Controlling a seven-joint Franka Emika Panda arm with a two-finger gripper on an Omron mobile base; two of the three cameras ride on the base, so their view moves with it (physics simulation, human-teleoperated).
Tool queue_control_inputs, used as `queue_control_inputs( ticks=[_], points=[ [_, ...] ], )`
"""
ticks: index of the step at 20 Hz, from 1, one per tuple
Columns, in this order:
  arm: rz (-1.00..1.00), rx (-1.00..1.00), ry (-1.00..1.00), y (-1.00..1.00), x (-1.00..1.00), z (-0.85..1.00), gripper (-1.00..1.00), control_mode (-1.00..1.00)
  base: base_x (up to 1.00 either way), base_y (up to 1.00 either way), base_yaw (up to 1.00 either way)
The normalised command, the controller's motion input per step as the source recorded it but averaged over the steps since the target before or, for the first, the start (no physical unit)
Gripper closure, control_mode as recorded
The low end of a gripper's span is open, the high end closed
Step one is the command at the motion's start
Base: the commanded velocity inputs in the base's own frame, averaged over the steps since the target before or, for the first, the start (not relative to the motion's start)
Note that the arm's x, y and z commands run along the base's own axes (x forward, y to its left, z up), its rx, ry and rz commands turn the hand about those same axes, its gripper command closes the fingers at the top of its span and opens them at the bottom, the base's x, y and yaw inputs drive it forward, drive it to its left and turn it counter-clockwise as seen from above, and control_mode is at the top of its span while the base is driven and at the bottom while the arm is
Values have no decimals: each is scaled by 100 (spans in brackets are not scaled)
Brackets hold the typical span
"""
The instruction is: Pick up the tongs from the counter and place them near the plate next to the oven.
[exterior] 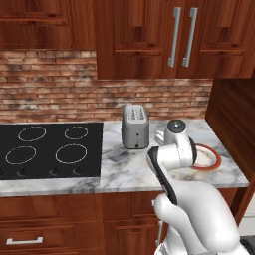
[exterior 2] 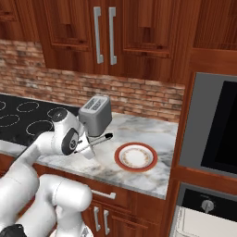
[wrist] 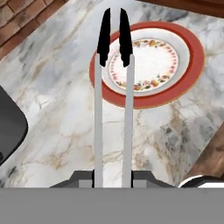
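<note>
Left to right along the counter [exterior 2: 152, 178]: cooktop [exterior: 50, 149], toaster [exterior 2: 96, 115], then the plate [exterior 2: 136, 156] near the counter's right end, by the oven [exterior 2: 217, 129].

The gripper [wrist: 113, 181] is clenched on the tongs [wrist: 113, 109], grasping them at their base — the two silver arms run out from between the fingers, parallel and slightly apart. In the right base view the tongs [exterior 2: 94, 142] hang clear of the counter, just in front of the toaster, black ends pointing toward the plate. In the hand view those ends overlap the plate's left side; whether they are truly over it or only in line with it cannot be told.

Step in hand, by judgement: carrying the tongs to the set-down spot. To do it well, aim for bare marble just beside the plate rather than on it — the strip between toaster and plate looks roomy enough. Lower the tongs close to level so both arms meet the surface together, keep the ends off the rim, and release only when they rest on the counter, away from the front edge.
</note>
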Motion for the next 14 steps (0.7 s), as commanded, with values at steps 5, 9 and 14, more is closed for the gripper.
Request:
queue_control_inputs(
  ticks=[5, 9, 14],
  points=[
    [12, -9, 23, -9, 75, -16, 100, -100, 0, 0, 0],
    [16, -5, 24, -30, 54, -16, 100, -100, 0, 0, 0],
    [16, -2, 16, -42, 24, -25, 100, -100, 0, 0, 0]
  ],
)
